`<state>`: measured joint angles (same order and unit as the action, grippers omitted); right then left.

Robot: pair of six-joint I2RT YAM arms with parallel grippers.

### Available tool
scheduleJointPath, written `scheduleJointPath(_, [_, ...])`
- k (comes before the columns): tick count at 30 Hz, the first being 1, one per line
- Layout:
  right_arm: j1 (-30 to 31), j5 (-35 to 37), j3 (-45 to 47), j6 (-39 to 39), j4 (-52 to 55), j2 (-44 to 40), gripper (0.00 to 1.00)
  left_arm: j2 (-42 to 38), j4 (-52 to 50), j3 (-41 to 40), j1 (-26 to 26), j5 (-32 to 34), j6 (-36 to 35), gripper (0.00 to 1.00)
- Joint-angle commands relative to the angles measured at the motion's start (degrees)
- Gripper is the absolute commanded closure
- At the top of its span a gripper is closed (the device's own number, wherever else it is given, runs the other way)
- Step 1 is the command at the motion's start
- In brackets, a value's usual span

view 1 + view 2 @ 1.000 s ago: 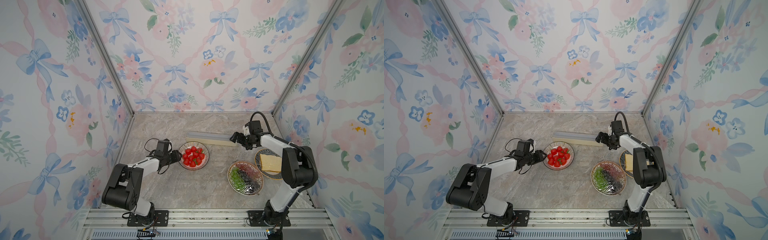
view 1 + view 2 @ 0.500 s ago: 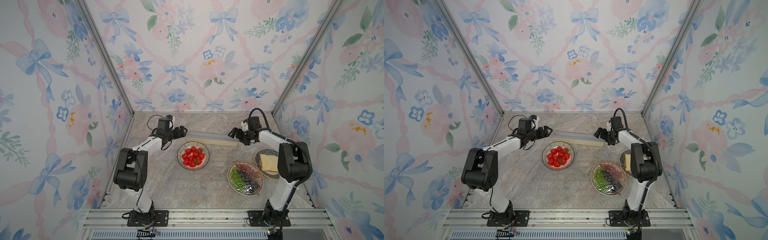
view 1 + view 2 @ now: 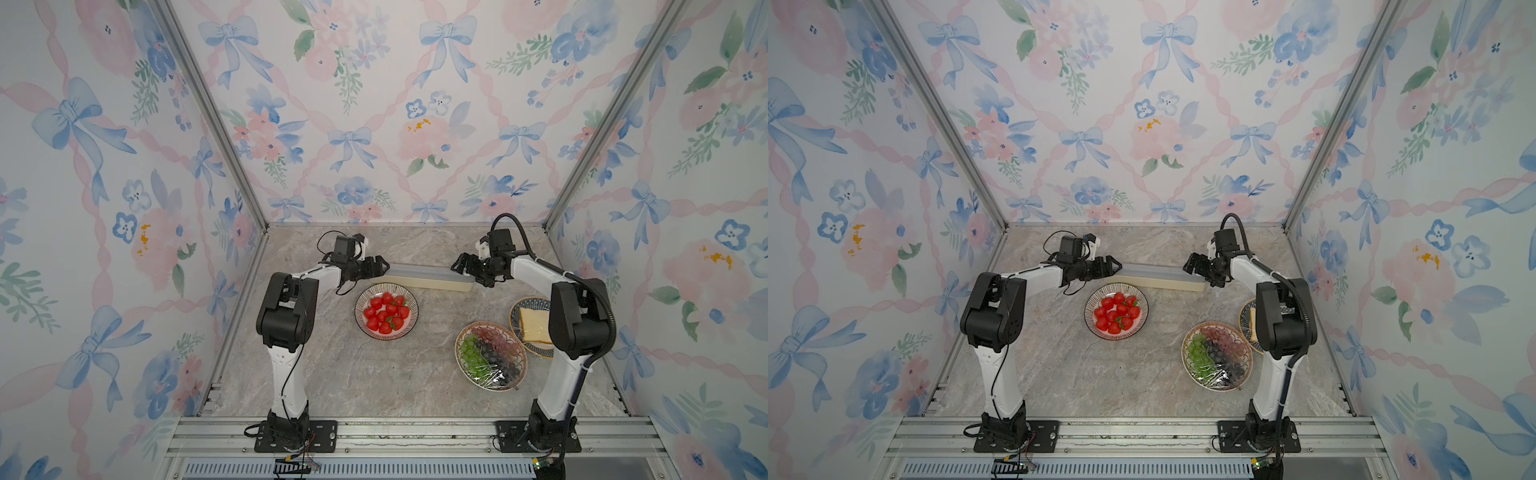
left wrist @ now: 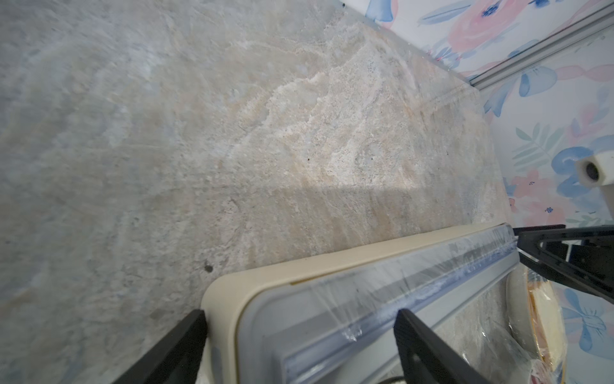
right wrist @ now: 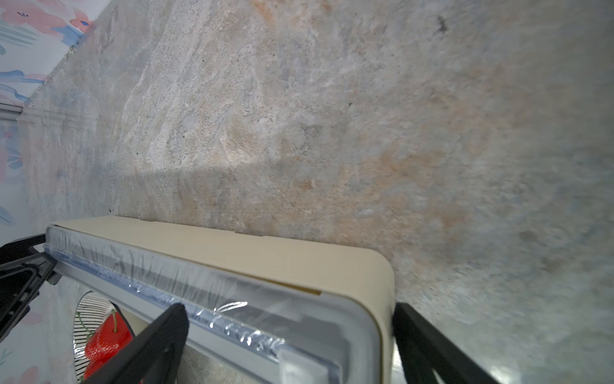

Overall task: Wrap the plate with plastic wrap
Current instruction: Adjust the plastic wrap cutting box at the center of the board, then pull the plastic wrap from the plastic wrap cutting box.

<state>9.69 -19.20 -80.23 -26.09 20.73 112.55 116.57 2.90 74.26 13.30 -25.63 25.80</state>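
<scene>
The left pincer (image 3: 383, 266) and right pincer (image 3: 457, 267) both stand open, each straddling one end of the box (image 3: 424, 279) without clamping it. In both top views the box lies across mid-frame on the bench (image 3: 374, 386), just above the strawberry plate (image 3: 359, 312). The wrap (image 4: 365, 292) lies crinkled along the box's grey top. The step looks like taking hold of the box. Close both pincers together, squarely on the cream sides and clear of the loose film edge, so the box stays level and does not twist.
</scene>
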Motion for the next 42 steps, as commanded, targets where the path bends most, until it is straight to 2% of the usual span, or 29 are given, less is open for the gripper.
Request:
scheduleJointPath(1, [4.01, -3.39, -2.60, -1.42, 0.11, 1.90, 0.03, -4.63, -0.24, -2.96, 0.02, -1.74, -1.27, 0.11])
scheduleJointPath(9, [9.11, -3.74, -3.89, -4.34, -2.36, 4.29, 0.03, -12.31, 0.02, -12.03, -2.72, 0.47, -0.84, 0.11])
scheduleJointPath(16, [11.31, -3.72, -4.41, -5.22, -3.59, 5.43, 0.03, -16.88, 0.14, -16.19, -8.10, 4.51, -0.25, 0.11])
scheduleJointPath(23, [9.00, 5.12, -0.83, -3.23, -2.48, -1.72, 0.01, -22.80, -0.22, -16.32, -10.05, 7.27, -0.40, 0.14])
scheduleJointPath(28, [9.32, 4.54, -4.63, -0.34, 3.42, 0.25, 0.01, -21.89, -2.08, -14.69, -9.12, 6.00, 0.63, 0.18])
scheduleJointPath(33, [9.96, 4.43, -6.22, -0.77, 3.68, 2.59, 0.01, -19.53, -4.39, -12.06, -7.11, 5.20, 0.96, 0.25])
scheduleJointPath(42, [10.63, 6.74, -10.16, 2.26, 9.18, 4.86, 0.01, -14.33, -15.39, -4.78, -3.85, 14.26, -4.84, 0.27])
